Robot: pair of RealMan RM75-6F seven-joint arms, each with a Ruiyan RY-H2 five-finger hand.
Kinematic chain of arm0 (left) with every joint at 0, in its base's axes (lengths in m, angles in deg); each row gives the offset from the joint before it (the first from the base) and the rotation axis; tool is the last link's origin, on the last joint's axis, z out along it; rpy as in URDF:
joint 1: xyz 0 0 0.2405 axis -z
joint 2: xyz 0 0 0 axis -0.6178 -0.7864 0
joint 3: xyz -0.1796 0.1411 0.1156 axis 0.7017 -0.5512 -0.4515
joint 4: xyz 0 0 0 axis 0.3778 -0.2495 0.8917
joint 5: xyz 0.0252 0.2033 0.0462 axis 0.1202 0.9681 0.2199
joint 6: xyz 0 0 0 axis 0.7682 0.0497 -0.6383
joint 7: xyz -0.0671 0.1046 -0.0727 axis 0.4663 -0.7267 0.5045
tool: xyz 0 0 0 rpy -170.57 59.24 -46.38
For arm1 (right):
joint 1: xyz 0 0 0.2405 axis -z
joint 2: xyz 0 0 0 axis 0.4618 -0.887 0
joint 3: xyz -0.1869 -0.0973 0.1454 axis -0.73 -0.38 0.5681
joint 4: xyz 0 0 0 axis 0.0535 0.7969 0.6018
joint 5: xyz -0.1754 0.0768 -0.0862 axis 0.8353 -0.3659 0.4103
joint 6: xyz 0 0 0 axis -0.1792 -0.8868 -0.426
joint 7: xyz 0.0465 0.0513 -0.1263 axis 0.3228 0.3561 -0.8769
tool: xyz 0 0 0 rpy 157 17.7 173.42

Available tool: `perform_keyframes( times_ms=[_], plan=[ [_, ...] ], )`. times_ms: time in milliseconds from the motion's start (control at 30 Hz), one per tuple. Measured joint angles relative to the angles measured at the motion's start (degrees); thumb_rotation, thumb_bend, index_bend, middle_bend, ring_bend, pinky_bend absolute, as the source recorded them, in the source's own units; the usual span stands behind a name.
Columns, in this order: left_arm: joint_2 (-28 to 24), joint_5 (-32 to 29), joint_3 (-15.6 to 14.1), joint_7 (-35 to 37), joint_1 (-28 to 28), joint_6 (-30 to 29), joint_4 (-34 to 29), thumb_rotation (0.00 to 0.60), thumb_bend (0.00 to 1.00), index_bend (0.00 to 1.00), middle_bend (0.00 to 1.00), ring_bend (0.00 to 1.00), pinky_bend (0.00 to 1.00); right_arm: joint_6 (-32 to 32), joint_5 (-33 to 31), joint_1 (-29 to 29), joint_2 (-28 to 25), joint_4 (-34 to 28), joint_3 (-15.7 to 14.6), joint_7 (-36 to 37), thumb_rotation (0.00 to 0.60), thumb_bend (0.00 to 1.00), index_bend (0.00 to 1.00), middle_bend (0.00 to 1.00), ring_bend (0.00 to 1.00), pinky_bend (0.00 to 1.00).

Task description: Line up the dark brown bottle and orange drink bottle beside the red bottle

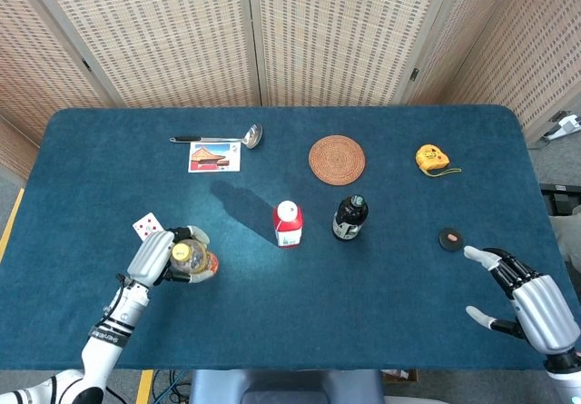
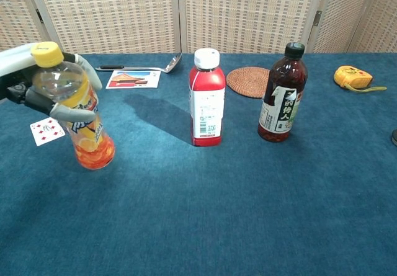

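My left hand (image 1: pixel 154 259) (image 2: pixel 37 84) grips the orange drink bottle (image 1: pixel 192 261) (image 2: pixel 84 127) near its shoulder; the bottle has a yellow cap and tilts slightly. The red bottle (image 1: pixel 288 224) (image 2: pixel 206 99) with a white cap stands upright mid-table. Close to its right stands the dark brown bottle (image 1: pixel 349 218) (image 2: pixel 283 93), upright and untouched. My right hand (image 1: pixel 531 300) hovers at the table's front right corner, fingers spread, holding nothing; the chest view does not show it.
A playing card (image 1: pixel 145 226) (image 2: pixel 46 131) lies just behind the left hand. A ladle (image 1: pixel 218 138), a picture card (image 1: pixel 214 157), a woven coaster (image 1: pixel 337 160), a yellow tape measure (image 1: pixel 432 158) and a small dark disc (image 1: pixel 450 238) lie farther back and right.
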Motion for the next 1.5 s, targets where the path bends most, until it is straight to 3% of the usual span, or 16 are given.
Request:
perform_keyframes(
  times_ms=[567, 800, 1300, 1400, 1500],
  plan=[
    [2.4, -10.0, 6.1, -6.4, 7.7, 6.9, 4.3, 0.6, 0.05, 0.77, 0.69, 0.47, 0.43, 1.4, 0.5, -0.4, 0.0, -0.2, -0.5, -0.8, 0.6, 0.0, 0.19, 0.28, 0.2, 0.49],
    [3.0, -13.1, 6.4, -8.1, 10.1, 9.8, 6.2, 0.6, 0.05, 0.76, 0.69, 0.47, 0.43, 1.5, 0.0, -0.3, 0.1, -0.1, -0.4, -1.2, 0.6, 0.0, 0.19, 0.28, 0.2, 0.49],
    [5.2, -13.1, 6.3, -7.7, 11.6, 8.8, 8.5, 0.6, 0.05, 0.75, 0.68, 0.47, 0.44, 1.3, -0.1, -0.2, -0.1, -0.1, -0.4, -0.9, 0.6, 0.0, 0.2, 0.28, 0.2, 0.49],
    [5.3, -13.4, 6.2, -8.0, 12.0, 9.0, 8.7, 0.6, 0.05, 0.71, 0.67, 0.47, 0.44, 1.2, -0.2, -0.1, -0.2, -0.1, -0.4, -0.8, 0.6, 0.0, 0.2, 0.28, 0.2, 0.49],
    [5.5, -14.0, 6.2, -8.1, 12.3, 9.5, 8.8, 0.6, 0.05, 0.56, 0.64, 0.47, 0.44, 1.1, -0.3, -0.1, -0.3, -0.1, -0.4, -0.7, 0.6, 0.0, 0.2, 0.28, 0.2, 0.49]
  ],
)
